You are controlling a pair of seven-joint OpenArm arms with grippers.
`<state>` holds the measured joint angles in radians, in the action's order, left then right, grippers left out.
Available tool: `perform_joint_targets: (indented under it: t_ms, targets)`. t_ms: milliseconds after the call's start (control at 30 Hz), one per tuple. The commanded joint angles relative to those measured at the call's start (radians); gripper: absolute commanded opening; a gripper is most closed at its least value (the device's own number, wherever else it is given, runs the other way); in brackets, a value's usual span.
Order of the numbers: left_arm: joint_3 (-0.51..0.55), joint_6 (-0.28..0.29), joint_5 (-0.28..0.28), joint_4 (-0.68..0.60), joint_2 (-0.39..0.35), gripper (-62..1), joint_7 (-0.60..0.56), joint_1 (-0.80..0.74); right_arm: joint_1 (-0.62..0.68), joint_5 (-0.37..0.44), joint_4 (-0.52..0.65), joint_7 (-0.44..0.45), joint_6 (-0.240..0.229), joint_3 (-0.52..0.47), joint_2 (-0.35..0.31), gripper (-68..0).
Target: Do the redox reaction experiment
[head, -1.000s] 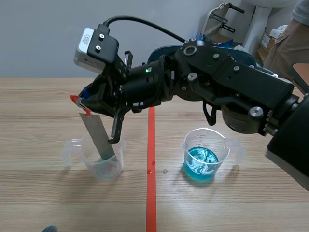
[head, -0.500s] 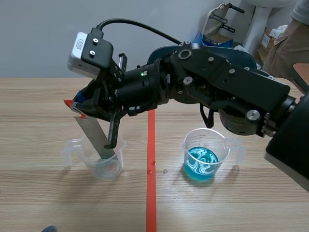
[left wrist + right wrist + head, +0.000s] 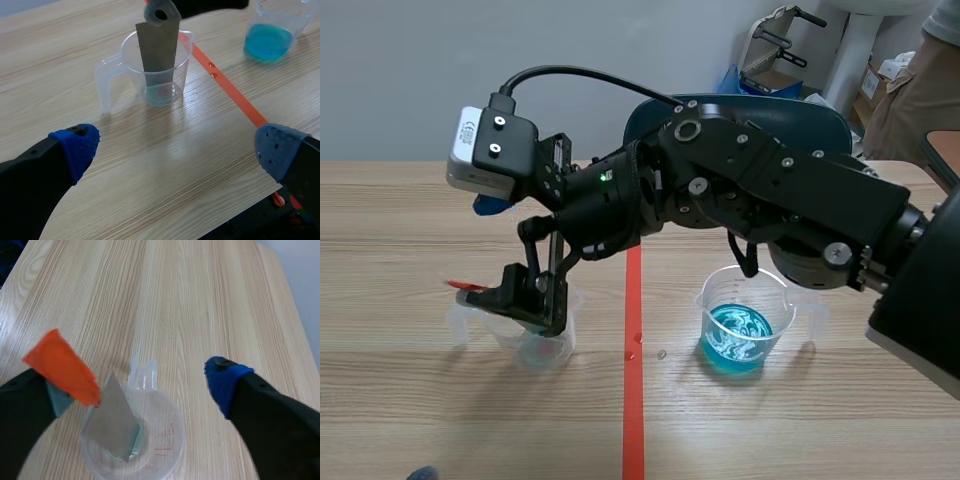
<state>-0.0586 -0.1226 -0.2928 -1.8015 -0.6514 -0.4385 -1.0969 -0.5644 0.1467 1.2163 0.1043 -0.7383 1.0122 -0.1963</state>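
The right arm (image 3: 770, 200) comes in from its side and stretches across the middle of the table (image 3: 400, 400). It is bent downward at the wrist, so the right end effector (image 3: 533, 295) hangs low, directly over the clear beaker (image 3: 535, 340) on the other side of the red tape line (image 3: 633, 400). Its two fingers stand wide apart and grip nothing. In the right wrist view one blue dotted pad (image 3: 222, 377) is at one side of this beaker, and the other finger is at the opposite side, just beside the strip's orange end. The metal strip (image 3: 159, 52) is flat, thin and dull grey, with an orange-red end (image 3: 62, 367). It stands tilted inside the clear beaker, with its lower end in a little blue-green liquid at the bottom. This beaker is of transparent plastic, round, with a handle, a spout and red marks on its wall. The left end effector (image 3: 177, 145) is low over the wood-grain table, near the same beaker, released, with its fingers far apart. The second beaker (image 3: 741, 320), of the same kind, holds bright blue liquid and stands well apart, beyond the tape.
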Motion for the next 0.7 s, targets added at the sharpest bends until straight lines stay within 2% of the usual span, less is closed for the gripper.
perform_joint_targets:
  t_ms: [0, 67, 667]
  targets:
    - [-0.007, 0.002, -0.003, -0.013, 0.003, 1.4, -0.013, 0.003, -0.018, 0.019, 0.008, 0.016, -0.007, -0.003, 0.005, -5.9]
    - [-0.007, 0.002, -0.003, -0.013, 0.003, 1.4, -0.013, 0.003, -0.017, 0.019, 0.008, 0.014, -0.007, -0.002, 0.006, 0.4]
    - [-0.007, 0.002, -0.003, -0.013, 0.003, 1.4, -0.013, 0.003, -0.017, 0.017, 0.008, 0.006, -0.007, -0.001, 0.005, 0.4]
